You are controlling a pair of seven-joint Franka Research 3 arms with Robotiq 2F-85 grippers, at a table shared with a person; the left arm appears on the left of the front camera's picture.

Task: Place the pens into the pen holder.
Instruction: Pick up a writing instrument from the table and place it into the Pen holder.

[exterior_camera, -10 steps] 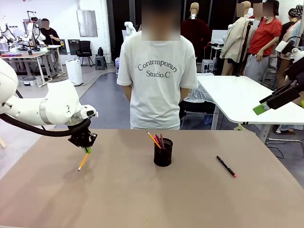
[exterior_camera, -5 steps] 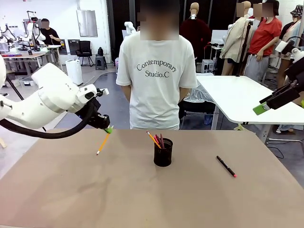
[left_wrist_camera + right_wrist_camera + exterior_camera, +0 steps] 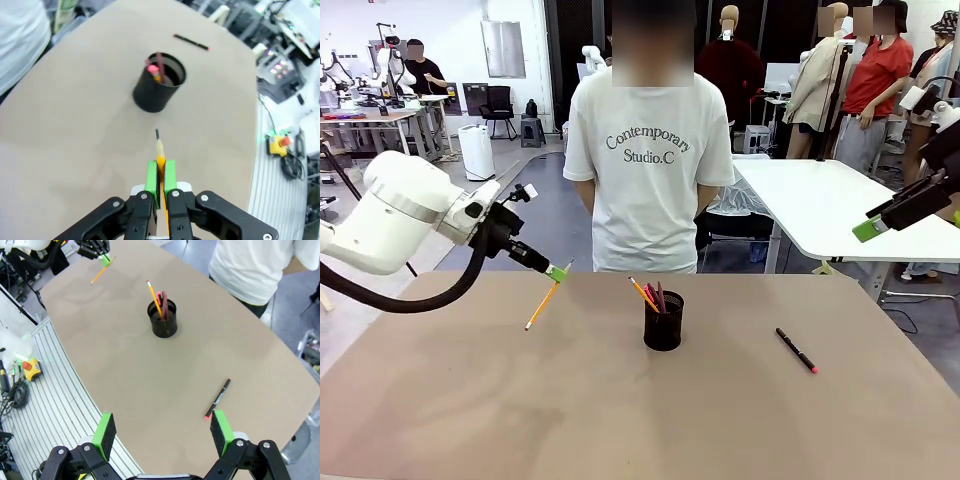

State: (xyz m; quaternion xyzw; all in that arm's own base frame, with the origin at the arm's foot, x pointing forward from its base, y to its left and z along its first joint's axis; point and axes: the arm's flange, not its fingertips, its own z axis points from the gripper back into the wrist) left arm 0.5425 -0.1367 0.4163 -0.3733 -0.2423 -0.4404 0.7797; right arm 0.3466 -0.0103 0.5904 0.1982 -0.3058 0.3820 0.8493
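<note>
The tabletop (image 3: 620,420) lies mostly bare, with a person (image 3: 650,170) at its far edge. Above its far-left part the left pincer (image 3: 557,271) is clamped on the yellow pencil (image 3: 541,306), which slants down clear of the surface. The right pincer (image 3: 163,427) hangs spread wide, empty. The pen holder (image 3: 663,322) stands mid-table and hides the lower ends of the other pens (image 3: 650,295) in it. The black pen (image 3: 797,350) lies well to its right.

The black mesh pen holder (image 3: 663,325) stands upright, pens (image 3: 644,294) leaning inside. Left, a yellow pencil (image 3: 541,307) hangs tilted above the surface (image 3: 620,420); right, a black pink-tipped pen (image 3: 797,351) lies flat.
</note>
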